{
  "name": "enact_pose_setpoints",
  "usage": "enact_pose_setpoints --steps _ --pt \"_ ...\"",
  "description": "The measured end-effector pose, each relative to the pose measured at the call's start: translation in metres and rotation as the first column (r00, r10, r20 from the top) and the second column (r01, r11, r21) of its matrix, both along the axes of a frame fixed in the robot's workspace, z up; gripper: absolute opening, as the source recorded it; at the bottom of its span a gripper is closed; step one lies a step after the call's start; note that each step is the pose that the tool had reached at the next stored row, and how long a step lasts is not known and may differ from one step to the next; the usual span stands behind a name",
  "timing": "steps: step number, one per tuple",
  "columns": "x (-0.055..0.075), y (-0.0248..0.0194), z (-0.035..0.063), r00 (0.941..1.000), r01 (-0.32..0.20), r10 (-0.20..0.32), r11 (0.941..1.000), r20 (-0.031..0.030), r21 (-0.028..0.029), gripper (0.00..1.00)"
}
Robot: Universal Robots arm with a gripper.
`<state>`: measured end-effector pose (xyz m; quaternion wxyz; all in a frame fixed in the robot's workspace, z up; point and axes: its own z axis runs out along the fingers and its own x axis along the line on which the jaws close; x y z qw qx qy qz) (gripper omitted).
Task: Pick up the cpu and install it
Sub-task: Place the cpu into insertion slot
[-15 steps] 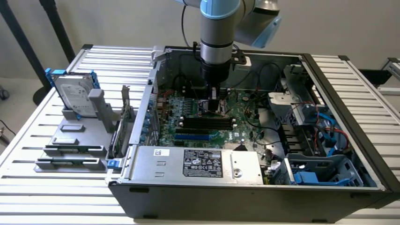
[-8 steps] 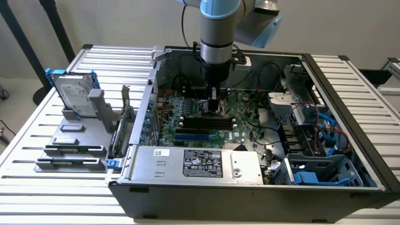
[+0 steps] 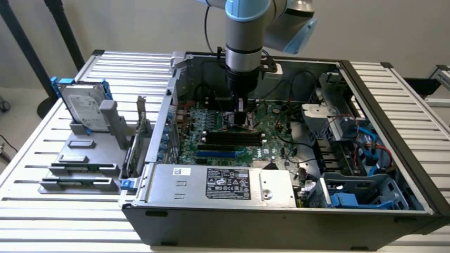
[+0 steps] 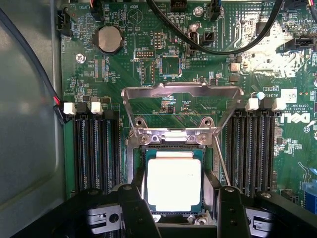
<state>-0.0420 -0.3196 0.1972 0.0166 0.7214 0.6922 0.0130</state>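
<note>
Claw is hanging straight down from your arm into the open case, at the upper middle of the exterior view, with its tips low over the board. In the wrist view, your two black fingers are standing apart on either side of the cpu. Both are sitting at the chip's opposite edges, so the claw is reading as grasping, not released. The cpu is lying flat in its socket, silver top facing up. The metal frame is lying swung open just beside the socket. Dark memory slots are running along both sides of it, and a coin cell is sitting farther off on the board. At the exterior view's left, the hard drive is standing upright in a grey rack on the slatted table, outside the case.
</note>
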Motion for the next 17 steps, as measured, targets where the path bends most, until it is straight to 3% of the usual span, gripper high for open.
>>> enact_pose_setpoints --steps 17 --pt "-0.0006 0.0015 -0.0001 1.0000 0.000 0.000 1.0000 0.0000 -0.0010 0.55"
